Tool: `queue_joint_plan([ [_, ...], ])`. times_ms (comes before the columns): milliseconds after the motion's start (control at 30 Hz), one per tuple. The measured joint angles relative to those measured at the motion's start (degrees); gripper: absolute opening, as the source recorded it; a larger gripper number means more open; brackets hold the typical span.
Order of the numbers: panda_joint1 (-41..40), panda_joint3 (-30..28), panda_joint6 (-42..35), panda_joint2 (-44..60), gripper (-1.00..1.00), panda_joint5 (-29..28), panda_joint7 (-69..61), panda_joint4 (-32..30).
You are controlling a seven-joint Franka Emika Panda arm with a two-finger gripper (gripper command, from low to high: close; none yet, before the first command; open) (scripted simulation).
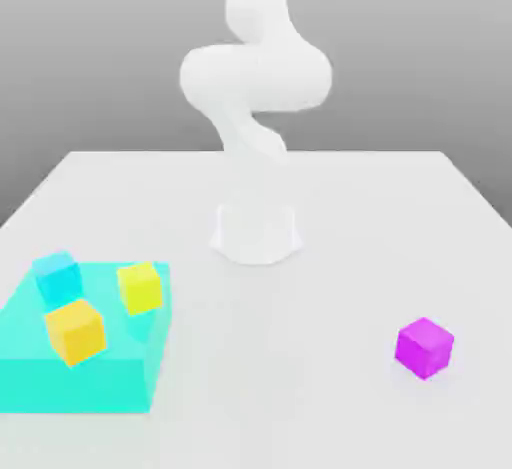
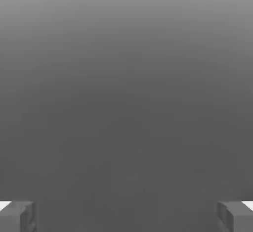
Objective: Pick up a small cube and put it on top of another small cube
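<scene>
turquoise block (image 1: pixel 110 382) bears cyan (image 1: pixel 58 279), yellow (image 1: pixel 140 288) and orange (image 1: pixel 76 333) cubes, well apart from purple cube (image 1: pixel 424 348); hand (image 2: pixel 126 217) spread.

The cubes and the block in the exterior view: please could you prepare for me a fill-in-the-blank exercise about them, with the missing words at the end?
1. The magenta cube rests directly on the ____.
2. The turquoise block carries exactly ____ small cubes.
3. The block stands toward the exterior view's ____ side.
4. Of the small cubes on the block, the orange one is nearest to its ____ edge, as the exterior view looks at it.

Missing words: table; three; left; front
</scene>
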Motion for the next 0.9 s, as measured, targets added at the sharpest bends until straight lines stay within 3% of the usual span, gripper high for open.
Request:
queue_joint_plan([
  [367,1.3,13.6,12.2,24.0,0.00,-9.3,7.3,-10.6],
  [567,4.8,18.2,19.1,36.2,0.00,-11.1,9.0,-16.3],
  [733,9.9,21.5,25.2,44.7,0.00,-6.5,5.9,-21.1],
  [900,12.3,18.3,29.9,50.9,0.00,-11.2,9.7,-20.6],
])
